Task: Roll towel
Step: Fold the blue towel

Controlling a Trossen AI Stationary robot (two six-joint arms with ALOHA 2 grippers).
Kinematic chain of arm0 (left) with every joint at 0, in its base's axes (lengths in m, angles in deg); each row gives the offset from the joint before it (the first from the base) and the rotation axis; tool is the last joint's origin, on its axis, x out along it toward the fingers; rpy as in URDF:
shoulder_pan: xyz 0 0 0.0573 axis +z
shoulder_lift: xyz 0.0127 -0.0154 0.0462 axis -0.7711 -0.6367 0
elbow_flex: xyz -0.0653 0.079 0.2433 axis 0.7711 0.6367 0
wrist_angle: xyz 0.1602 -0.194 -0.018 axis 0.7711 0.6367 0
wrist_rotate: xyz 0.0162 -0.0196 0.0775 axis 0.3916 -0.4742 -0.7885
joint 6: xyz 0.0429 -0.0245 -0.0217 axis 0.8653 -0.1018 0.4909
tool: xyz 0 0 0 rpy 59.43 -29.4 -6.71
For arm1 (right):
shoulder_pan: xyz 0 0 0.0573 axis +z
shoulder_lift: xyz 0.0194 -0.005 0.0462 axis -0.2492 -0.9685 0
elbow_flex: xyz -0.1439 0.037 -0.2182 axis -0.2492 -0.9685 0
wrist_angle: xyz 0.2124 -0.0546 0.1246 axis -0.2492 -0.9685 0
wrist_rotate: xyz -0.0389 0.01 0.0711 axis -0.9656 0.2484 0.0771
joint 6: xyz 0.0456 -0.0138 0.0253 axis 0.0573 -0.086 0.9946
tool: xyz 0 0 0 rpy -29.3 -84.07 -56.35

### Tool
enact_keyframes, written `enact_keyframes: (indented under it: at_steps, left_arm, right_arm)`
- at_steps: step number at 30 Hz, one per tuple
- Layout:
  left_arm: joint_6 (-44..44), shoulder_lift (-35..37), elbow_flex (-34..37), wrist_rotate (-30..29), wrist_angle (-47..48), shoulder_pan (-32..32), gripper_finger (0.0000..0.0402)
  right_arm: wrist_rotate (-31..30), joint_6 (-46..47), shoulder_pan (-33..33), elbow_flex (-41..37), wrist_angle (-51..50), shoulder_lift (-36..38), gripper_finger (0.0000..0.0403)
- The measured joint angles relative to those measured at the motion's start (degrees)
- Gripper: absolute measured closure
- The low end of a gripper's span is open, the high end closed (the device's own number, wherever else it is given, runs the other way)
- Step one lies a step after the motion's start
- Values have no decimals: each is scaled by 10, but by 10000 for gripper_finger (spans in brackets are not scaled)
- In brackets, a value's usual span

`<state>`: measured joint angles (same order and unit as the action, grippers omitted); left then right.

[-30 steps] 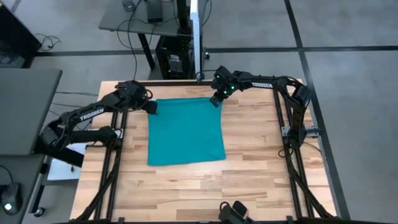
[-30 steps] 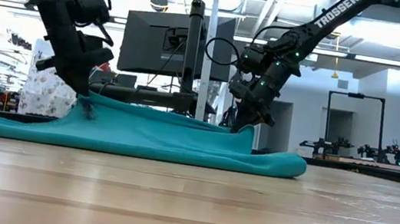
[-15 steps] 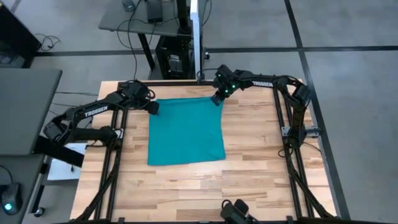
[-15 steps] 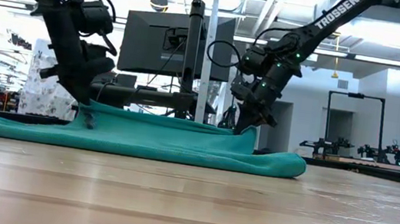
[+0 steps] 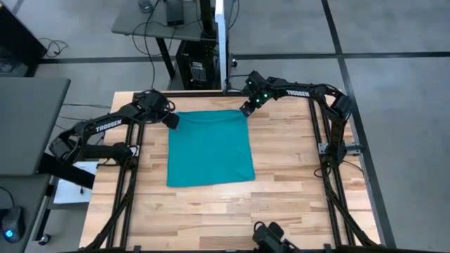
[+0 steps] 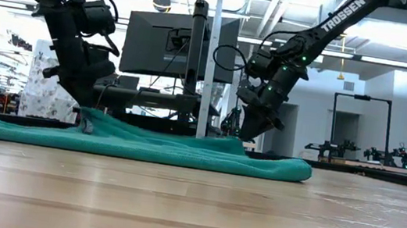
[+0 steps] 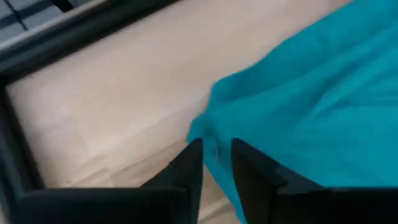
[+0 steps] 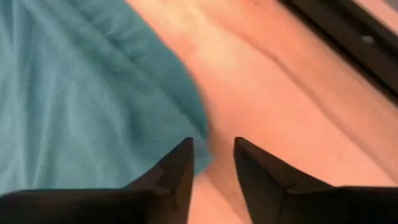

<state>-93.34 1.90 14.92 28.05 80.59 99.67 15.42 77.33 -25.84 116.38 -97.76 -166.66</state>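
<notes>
The teal towel [image 5: 209,147] lies spread flat on the wooden table [image 5: 295,176]. It shows as a low strip in the low view [image 6: 144,147]. My left gripper [image 5: 172,121] is at the towel's far left corner, a little above the table, and is slightly open. My right gripper [image 5: 245,110] stands just above the far right corner [image 6: 246,135]. Its fingers are slightly apart [image 8: 213,162], and the corner [image 8: 196,140] lies beside one fingertip. My left gripper has opened its two fingers slightly at the towel's far left corner [image 7: 211,140]. It comes slanting down from the table's far left. The corner stands up a little [image 6: 86,117], and the rest of the towel lies flat on the table.
Black frame rails run along the table's left [image 5: 130,176] and right [image 5: 327,176] sides. A monitor stand [image 6: 190,65] rises behind the far edge. Bare wood lies in front of the towel [image 5: 211,211].
The far edge of the towel was held up at both corners and has come down. The far right corner now lies flat on the table, and my right gripper has drawn slightly toward the far edge. My left gripper has gone down with its corner.
</notes>
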Motion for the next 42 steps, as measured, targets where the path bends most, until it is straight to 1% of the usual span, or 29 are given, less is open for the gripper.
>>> enact_keyframes:
  at_steps: [4, 6, 8, 10, 12, 17, 20, 24, 25, 27, 32, 38, 42]
  left_arm:
    - [11, 0, -23, 0, 5, 2, 284]
    - [12, 0, -40, 2, 21, 2, 275]
    - [21, 1, -57, 17, 38, 2, 273]
    - [31, 1, -61, 50, 48, 2, 273]
    - [27, -1, -55, 96, 51, 2, 275]
    - [-9, -29, -35, 205, 50, 2, 278]
    - [-23, -53, -35, 243, 43, -12, 278]
    - [-30, -87, -35, 247, 11, -44, 279]
    - [-31, -95, -35, 248, 2, -53, 279]
    - [-34, -109, -35, 248, -11, -69, 279]
    - [-44, -129, -35, 248, -23, -90, 279]
    - [-46, -135, -35, 243, -31, -93, 279]
    - [-46, -135, -35, 242, -43, -94, 279]
  right_arm:
    - [1, 11, -21, 0, -4, 6, 234]
    - [6, 12, -29, 0, -4, 18, 215]
    - [27, 3, -31, 0, -1, 33, 202]
    - [54, -13, -23, 0, 8, 42, 196]
    - [66, -44, -7, 1, 10, 42, 194]
    - [67, -153, 35, 0, -16, 17, 199]
    - [48, -204, 55, 0, -21, 3, 203]
    - [-19, -252, 75, 0, -8, -11, 204]
    - [-25, -261, 78, 0, -7, -16, 204]
    - [-27, -275, 81, 0, -6, -20, 204]
    - [-27, -278, 84, 0, 0, -20, 204]
    - [-27, -307, 100, 1, 10, -33, 204]
    - [-28, -291, 114, 1, 24, -48, 204]
